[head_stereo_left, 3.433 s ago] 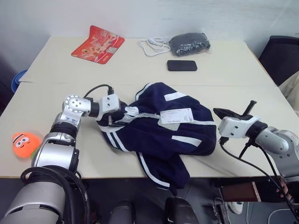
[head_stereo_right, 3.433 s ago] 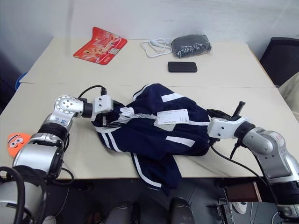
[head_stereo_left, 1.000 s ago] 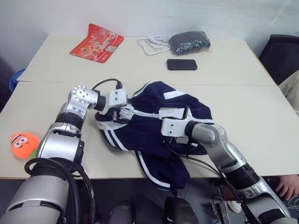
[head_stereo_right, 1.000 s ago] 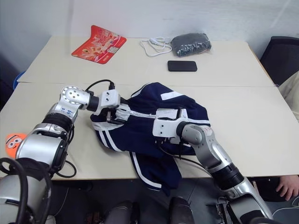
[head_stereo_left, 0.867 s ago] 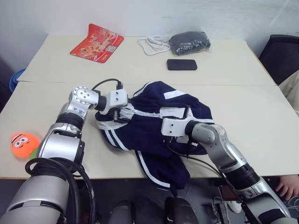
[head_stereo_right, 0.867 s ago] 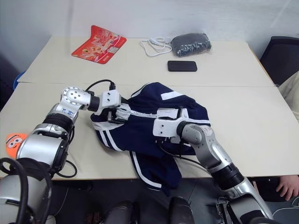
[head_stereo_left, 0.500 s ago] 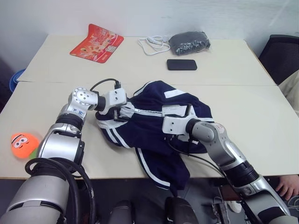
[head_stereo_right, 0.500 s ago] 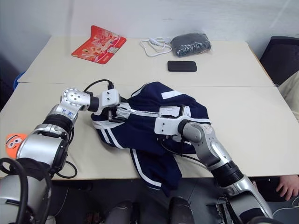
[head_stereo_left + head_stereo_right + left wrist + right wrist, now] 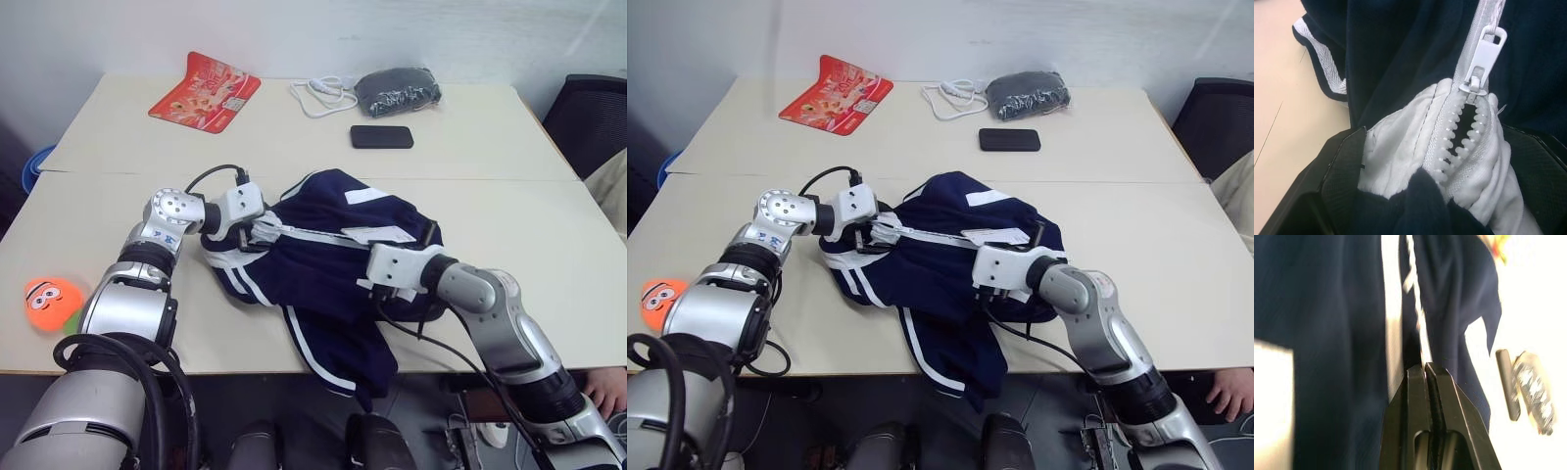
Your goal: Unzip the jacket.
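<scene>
**Two grippers on the jacket, zipper barely parted**

One orange toy [image 9: 51, 302] lies at the counter's [image 9: 118, 211] near left edge. The left gripper [image 9: 1449, 166] has its fingers [image 9: 1339, 178] spread wide around the white collar end of the navy jacket [image 9: 313, 274], heaped mid-counter and spilling over the near edge. The zipper pull [image 9: 1484, 58] sits just past the collar. Right of it, the right gripper [image 9: 1425, 372] has its fingers pressed together, pinching a thin white strip. Far back lie a red packet [image 9: 206, 90], white cable [image 9: 321, 96], grey bundle [image 9: 397, 90] and phone [image 9: 382, 136].
</scene>
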`<state>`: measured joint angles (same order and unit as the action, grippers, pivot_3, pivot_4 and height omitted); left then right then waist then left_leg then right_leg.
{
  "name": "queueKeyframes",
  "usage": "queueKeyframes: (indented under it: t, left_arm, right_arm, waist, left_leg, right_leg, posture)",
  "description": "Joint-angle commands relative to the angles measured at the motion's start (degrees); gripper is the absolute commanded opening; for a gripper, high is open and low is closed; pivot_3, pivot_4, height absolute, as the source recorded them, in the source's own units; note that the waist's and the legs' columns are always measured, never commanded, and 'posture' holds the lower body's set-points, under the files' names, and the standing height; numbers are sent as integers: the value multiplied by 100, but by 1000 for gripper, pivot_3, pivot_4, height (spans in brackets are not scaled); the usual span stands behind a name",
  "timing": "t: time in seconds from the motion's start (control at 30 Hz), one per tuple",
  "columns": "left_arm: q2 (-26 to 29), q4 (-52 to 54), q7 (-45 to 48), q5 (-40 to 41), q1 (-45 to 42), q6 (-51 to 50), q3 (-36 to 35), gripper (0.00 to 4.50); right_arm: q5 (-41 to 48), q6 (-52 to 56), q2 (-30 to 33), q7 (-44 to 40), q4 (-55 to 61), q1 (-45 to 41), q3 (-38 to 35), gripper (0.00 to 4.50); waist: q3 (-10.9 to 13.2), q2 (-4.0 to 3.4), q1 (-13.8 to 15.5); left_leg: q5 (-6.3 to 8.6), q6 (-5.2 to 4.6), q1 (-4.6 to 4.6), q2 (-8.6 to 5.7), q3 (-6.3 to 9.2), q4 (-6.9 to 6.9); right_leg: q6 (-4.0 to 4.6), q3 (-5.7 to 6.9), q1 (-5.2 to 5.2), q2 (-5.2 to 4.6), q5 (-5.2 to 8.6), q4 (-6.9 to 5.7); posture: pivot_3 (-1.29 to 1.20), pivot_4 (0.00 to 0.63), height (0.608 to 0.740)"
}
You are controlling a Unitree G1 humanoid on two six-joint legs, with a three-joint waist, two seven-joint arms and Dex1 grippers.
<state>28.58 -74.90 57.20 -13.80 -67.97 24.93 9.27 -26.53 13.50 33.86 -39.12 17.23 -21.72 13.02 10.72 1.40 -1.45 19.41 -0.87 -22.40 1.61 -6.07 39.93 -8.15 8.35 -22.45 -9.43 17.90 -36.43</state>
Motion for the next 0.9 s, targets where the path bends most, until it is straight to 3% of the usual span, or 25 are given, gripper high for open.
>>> queueKeyframes:
  t: [0.03, 0.4, 0.5, 0.63, 0.9]
  left_arm:
    - [72, -47, 15, -69, 133, -55, 9, 4500]
    - [98, 1, 161, -35, 152, 28, -29, 4500]
    - [87, 19, 227, -18, 120, 46, -50, 4500]
    - [68, 45, 321, 2, 91, 82, -83, 4500]
    - [33, 57, 373, -12, 68, 117, -98, 4500]
  right_arm:
    - [25, -122, 167, 149, 4, 35, -248, 27]
    - [353, -242, -71, 233, -40, -56, -131, 27]
    - [363, -203, -189, 207, -28, -120, -34, 608]
    - [218, -251, -293, 167, -15, -295, 235, 1911]
    - [297, -15, -915, -12, -368, -976, 722, 1911]
  waist:
    - [0, 0, -3]
    - [0, 0, -7]
    - [0, 0, -8]
    - [0, 0, -11]
    - [0, 0, -17]
  left_leg:
    - [0, 0, 0, 0, 0, 0]
    - [0, 0, 0, 1, 0, -1]
    - [0, 0, 0, 1, 0, -2]
    - [0, 0, 0, 1, 0, -2]
    - [0, 0, -1, 1, 1, -5]
  right_leg:
    - [0, 0, 0, 0, 0, 0]
    - [0, 0, -1, 0, 0, 1]
    - [0, 0, -2, 0, 0, 1]
    - [0, 0, -2, 0, 0, 2]
    - [0, 0, -4, 0, 0, 2]
  posture:
    - [0, 150, 740]
    - [0, 150, 740]
    - [0, 150, 740]
    - [0, 150, 740]
    - [0, 150, 740]
